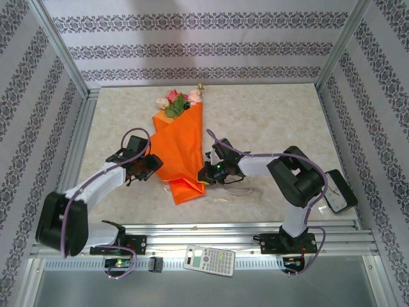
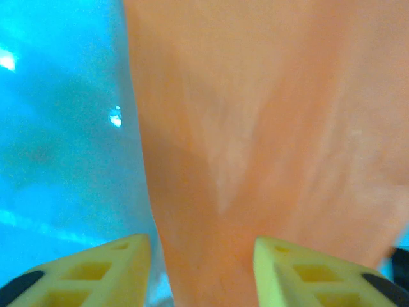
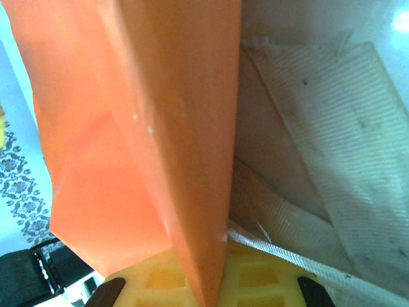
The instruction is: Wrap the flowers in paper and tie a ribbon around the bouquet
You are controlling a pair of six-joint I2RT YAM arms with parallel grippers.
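Underneath: a flat table (image 1: 268,121), pale beige with soft swirls like marble. It looks blue-green in the left wrist view.
Room: white walls (image 1: 192,38) stand on three sides, with grey flowery stripes running sideways. Shiny metal posts (image 1: 61,45) go up at the corners.
Near edge: silver metal rails (image 1: 211,233) run along the front, and both arm bases are bolted there.
Writing: a calculator (image 1: 209,261) lies on the rails. Its keys and screen are too small to read.
White thing: something flat and white with a dark rim (image 1: 339,192) sits by the right side of the table, past the right arm. I cannot tell what it is.
Bouquet: an orange cone (image 1: 180,144) lies in the middle of the table, wide end far away and narrow end near the arms.
Flowers: pink and cream rose heads with green leaves (image 1: 179,101) poke out of the wide end.
Paper: the orange paper (image 1: 185,187) is creased and folded at the narrow end.
Ribbon: the pale ribbon (image 1: 239,192) lies on the table just right of the narrow end. Up close it looks woven and touches the orange fold.
Left hand: the left hand (image 1: 146,167) sits at the cone's left side. Its yellow fingers (image 2: 121,262) are spread apart and let go, with orange sheet in front of the gap.
Right hand: the right hand (image 1: 208,174) is at the cone's right side, clenched on a fold of the orange sheet.
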